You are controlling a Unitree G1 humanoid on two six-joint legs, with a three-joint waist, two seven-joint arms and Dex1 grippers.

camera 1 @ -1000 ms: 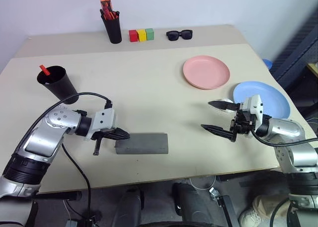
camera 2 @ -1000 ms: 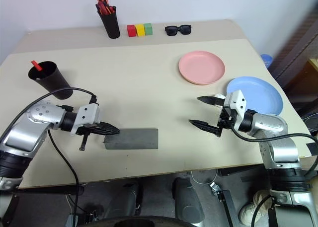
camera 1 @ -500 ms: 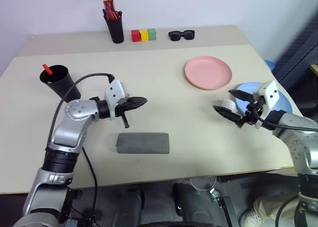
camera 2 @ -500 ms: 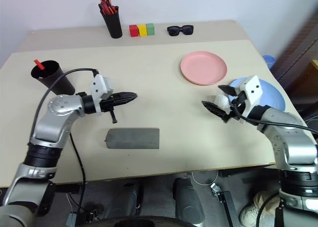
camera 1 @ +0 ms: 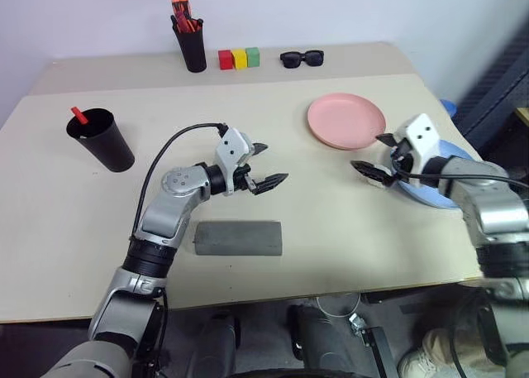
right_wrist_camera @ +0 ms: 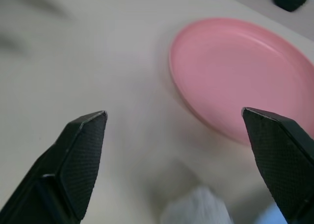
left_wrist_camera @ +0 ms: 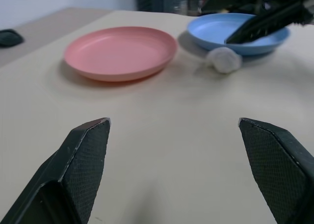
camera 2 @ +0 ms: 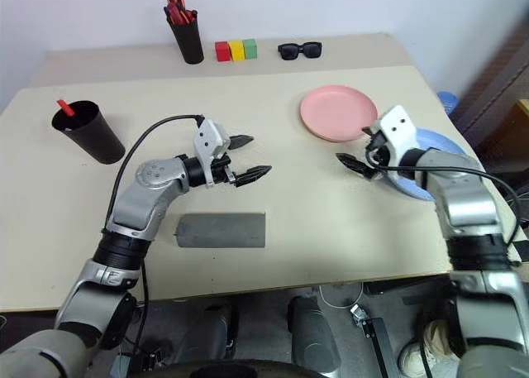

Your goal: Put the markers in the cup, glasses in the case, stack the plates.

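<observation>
Two plates are sitting apart: pink plate (camera 1: 346,120) mid-table, blue plate (camera 2: 432,151) at the right edge beneath the right gripper (camera 1: 371,155), jaws spread, empty. Left gripper (camera 1: 266,165) is hovering unclenched above the grey case (camera 1: 238,238).

Both arms reached out over the table, grippers spread and empty.

The left arm bent at the elbow and stretched toward the middle of the scene, its left gripper (camera 1: 263,165) pointing level and to the right, jaws wide apart with nothing between them. The right arm came in from the right edge, forearm angled toward the left, its right gripper (camera 1: 374,155) tipped slightly downward, jaws also wide apart and holding nothing. The two grippers faced each other, well apart.
</observation>
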